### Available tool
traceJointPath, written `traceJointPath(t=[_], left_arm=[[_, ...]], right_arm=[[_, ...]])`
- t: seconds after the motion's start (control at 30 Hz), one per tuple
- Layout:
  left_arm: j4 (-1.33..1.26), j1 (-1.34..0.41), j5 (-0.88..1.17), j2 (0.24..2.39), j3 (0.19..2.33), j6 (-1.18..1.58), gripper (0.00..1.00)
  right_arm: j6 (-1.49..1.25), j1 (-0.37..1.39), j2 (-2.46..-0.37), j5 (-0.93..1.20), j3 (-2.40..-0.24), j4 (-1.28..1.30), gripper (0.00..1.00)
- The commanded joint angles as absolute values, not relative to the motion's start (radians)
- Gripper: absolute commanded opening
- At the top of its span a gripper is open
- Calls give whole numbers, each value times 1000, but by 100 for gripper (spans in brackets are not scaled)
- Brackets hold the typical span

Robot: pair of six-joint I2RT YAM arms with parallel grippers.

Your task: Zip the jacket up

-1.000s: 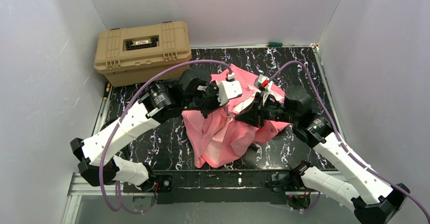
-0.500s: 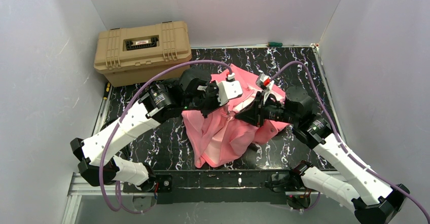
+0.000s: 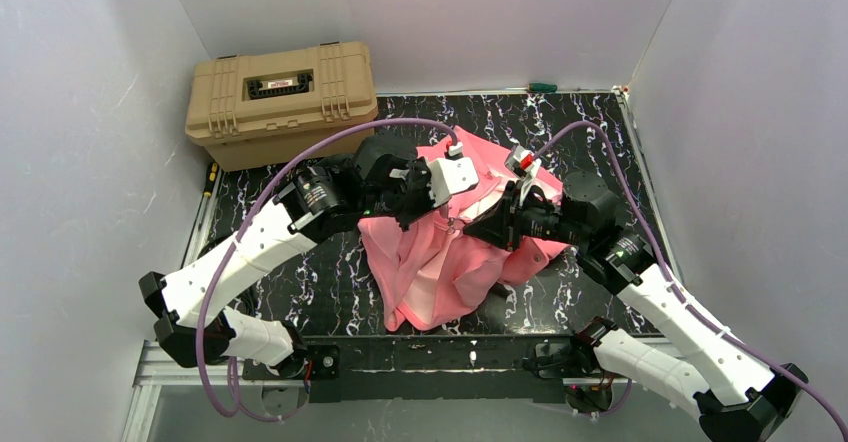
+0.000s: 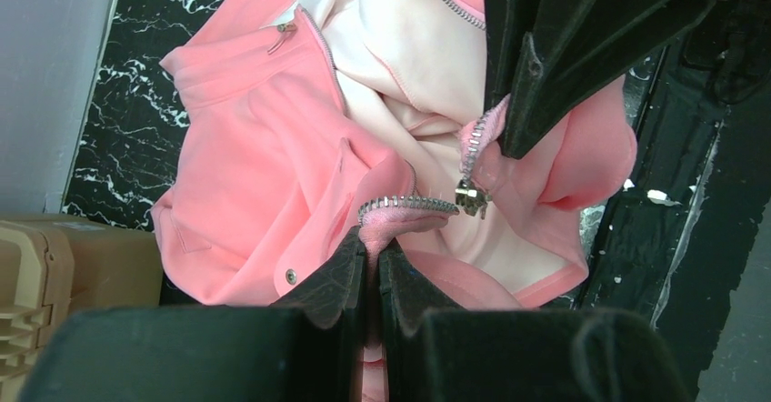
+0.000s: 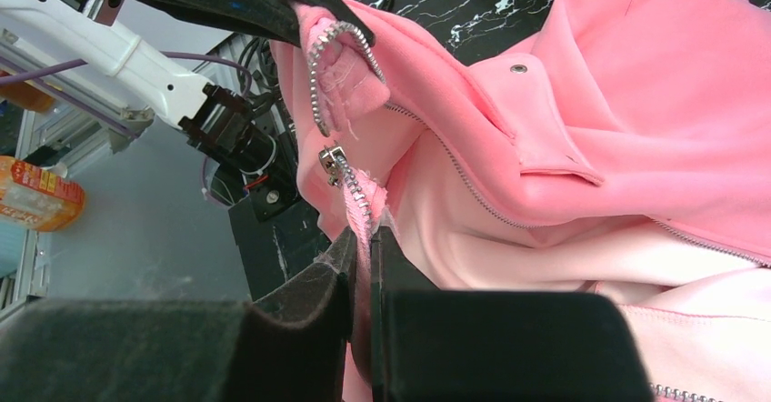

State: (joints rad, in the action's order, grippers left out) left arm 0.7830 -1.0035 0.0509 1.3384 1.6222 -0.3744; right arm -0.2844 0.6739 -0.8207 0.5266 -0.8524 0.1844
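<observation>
Right now the left hand [image 4: 371, 243] is clamped shut on the jacket [image 4: 245, 165], its fingers pinching a fold of the front edge just below a curl of metal zipper teeth [image 4: 409, 204]. Gripping so close to the end of the teeth probably keeps that end stiff and pointed, so it can be steered rather than flop.

Facing it, the right hand [image 5: 364, 234] is also closed on the jacket, nipping the opposite zipper tape just beneath the slider [image 5: 332, 161]. The slider stands up above its fingertips, bare of the grip. That looks deliberate, since it leaves the slider's mouth open to receive the other side.

The two zipper ends sit near each other but apart, and the teeth are not yet in the slider. Judging by this, the step in hand is the first join at the zipper's end. It calls for a small, well-aligned approach, and a twisted tape could make the teeth miss the slot.

Beyond the two grips the jacket lies open, its pale lining showing between the salmon front panels and a snap pocket flap turned up beside the right hand. Its bulk lies rumpled on the dark marbled tabletop [image 3: 590, 122] between the arms, lifted only where the hands hold it. A tan case [image 3: 280, 102] stands well apart at the far left corner.
</observation>
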Motion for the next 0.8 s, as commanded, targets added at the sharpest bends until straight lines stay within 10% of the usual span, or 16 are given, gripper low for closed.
traceJointPath(t=[0.0,0.77], left_arm=[[741,-1006,14,1339,1641,-372,0],[736,-1006,-27,1340,1628,-358,0]], right_arm=[[-276,672,-819,548,-853,167,1],[-288,672,-867,460,-889,179,1]])
